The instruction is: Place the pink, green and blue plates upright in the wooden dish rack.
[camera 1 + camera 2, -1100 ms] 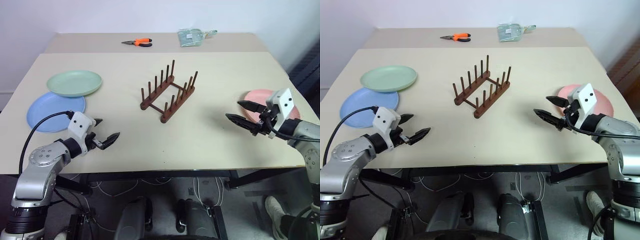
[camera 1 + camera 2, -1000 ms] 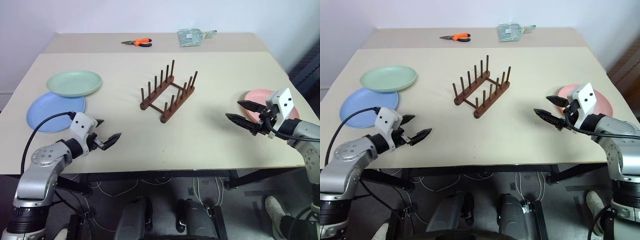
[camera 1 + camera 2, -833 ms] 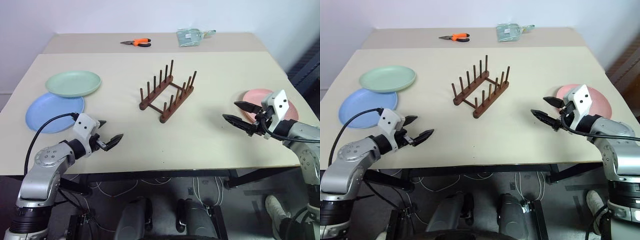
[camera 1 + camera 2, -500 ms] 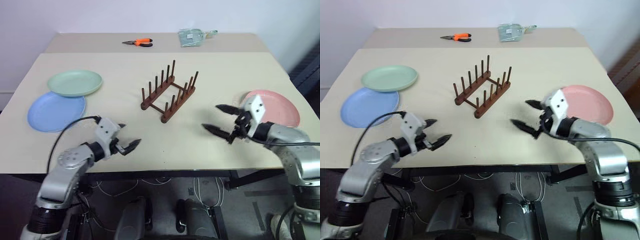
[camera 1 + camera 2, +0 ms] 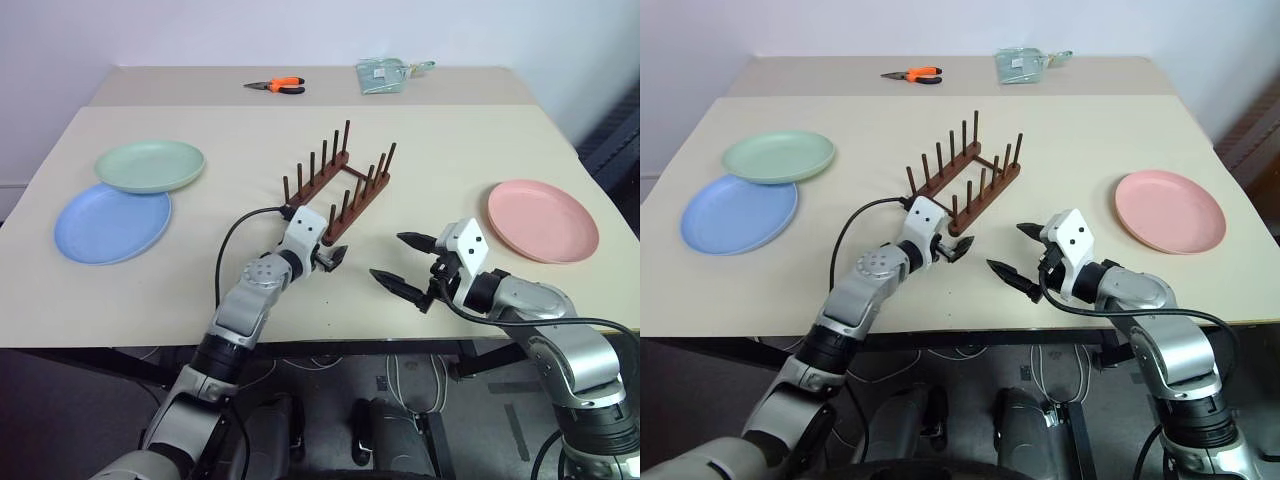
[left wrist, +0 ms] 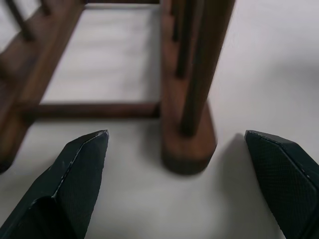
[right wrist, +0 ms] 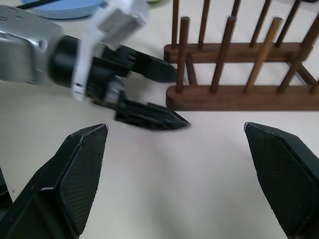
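The wooden dish rack (image 5: pixel 335 185) stands empty at the table's middle. My left gripper (image 5: pixel 335 255) is open at the rack's near end; in the left wrist view its fingertips straddle the end of one rail (image 6: pixel 188 144). My right gripper (image 5: pixel 390 258) is open just right of it, over bare table, facing the left gripper (image 7: pixel 180 99) and the rack (image 7: pixel 239 94). The pink plate (image 5: pixel 543 220) lies flat at the right. The green plate (image 5: pixel 150 165) lies at the far left, overlapping the blue plate (image 5: pixel 110 222) nearer me.
Orange-handled pliers (image 5: pixel 275 86) and a greenish packet (image 5: pixel 385 75) lie on the far table section. The table's front edge (image 5: pixel 330 335) runs just below both grippers.
My left arm swung right across the table from beside the blue plate to the rack's near end. My right gripper moved left, off the pink plate, and opened wider.
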Robot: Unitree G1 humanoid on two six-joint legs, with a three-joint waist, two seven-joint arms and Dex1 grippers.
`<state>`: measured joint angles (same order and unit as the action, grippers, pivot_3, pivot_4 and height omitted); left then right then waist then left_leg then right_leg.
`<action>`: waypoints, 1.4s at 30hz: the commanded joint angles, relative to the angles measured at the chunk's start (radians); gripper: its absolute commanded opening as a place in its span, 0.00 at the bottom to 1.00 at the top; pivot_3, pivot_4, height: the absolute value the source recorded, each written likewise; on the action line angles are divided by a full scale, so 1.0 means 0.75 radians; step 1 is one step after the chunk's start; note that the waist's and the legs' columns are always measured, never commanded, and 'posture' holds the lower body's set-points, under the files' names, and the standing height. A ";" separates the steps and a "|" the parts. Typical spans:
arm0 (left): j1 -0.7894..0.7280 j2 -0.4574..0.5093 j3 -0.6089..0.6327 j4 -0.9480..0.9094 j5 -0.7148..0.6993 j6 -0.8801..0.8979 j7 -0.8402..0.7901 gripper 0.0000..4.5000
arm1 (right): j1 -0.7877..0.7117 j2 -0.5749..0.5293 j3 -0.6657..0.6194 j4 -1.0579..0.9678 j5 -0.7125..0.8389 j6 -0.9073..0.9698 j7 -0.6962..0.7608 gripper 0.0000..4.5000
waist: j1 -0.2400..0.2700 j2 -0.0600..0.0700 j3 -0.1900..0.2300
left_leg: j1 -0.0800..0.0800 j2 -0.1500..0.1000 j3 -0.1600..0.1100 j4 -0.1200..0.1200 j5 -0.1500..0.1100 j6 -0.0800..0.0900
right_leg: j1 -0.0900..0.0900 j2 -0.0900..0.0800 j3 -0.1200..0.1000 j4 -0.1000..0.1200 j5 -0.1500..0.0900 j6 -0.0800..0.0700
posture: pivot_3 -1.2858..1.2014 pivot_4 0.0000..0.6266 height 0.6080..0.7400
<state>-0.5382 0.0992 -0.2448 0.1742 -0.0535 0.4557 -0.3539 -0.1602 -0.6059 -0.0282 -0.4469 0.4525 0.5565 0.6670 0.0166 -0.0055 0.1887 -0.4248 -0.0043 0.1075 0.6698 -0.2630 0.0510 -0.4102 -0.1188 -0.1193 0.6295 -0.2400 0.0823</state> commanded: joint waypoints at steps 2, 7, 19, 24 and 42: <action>-0.016 -0.022 -0.006 0.053 0.007 -0.066 -0.035 0.60 | 0.003 -0.007 -0.020 -0.061 -0.015 -0.016 -0.021 1.00 | 0.000 0.000 0.000 | 0.000 0.000 0.000 0.000 0.000 0.000 | 0.000 0.000 0.000 0.000 0.000 0.000 | 0.52 0.24 1.00; 0.029 0.067 -0.059 -0.028 -0.031 -0.168 -0.265 0.17 | 0.039 -0.046 -0.047 -0.044 -0.039 -0.045 0.007 1.00 | -0.002 0.000 0.000 | 0.000 0.000 0.000 0.000 0.000 0.000 | 0.000 0.000 0.000 0.000 0.000 0.000 | 0.52 0.24 1.00; 0.006 0.420 -0.051 0.080 -0.078 -0.398 -0.810 0.46 | 0.113 -0.130 -0.134 0.015 -0.093 -0.122 0.058 1.00 | -0.005 0.000 0.000 | 0.000 0.000 0.000 0.000 0.000 -0.001 | -0.001 0.000 0.000 0.000 0.000 -0.001 | 0.52 0.24 1.00; 0.018 0.479 0.037 0.103 -0.042 -0.353 -0.685 0.78 | 0.184 -0.159 -0.190 -0.004 -0.082 -0.085 0.072 1.00 | -0.004 0.000 0.000 | 0.000 0.000 -0.001 0.000 0.000 -0.001 | 0.000 0.000 0.000 0.000 0.000 0.000 | 0.52 0.24 1.00; 0.145 0.299 -0.156 -0.298 0.088 0.151 -0.262 0.26 | -0.192 -0.091 0.221 0.546 -0.535 -0.161 -0.062 0.16 | -0.006 0.001 -0.002 | -0.001 0.002 -0.003 0.011 -0.001 0.001 | 0.003 0.002 -0.001 0.003 0.000 0.000 | 0.52 0.24 1.00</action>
<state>-0.4214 0.3282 -0.3672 -0.1111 -0.0459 0.5535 -0.6225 -0.2859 -0.6840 0.1180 -0.0953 0.1049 0.4555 0.6525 0.0121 -0.0048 0.1875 -0.4254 -0.0029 0.1054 0.6787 -0.2639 0.0522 -0.4074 -0.1177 -0.1199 0.6316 -0.2401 0.0824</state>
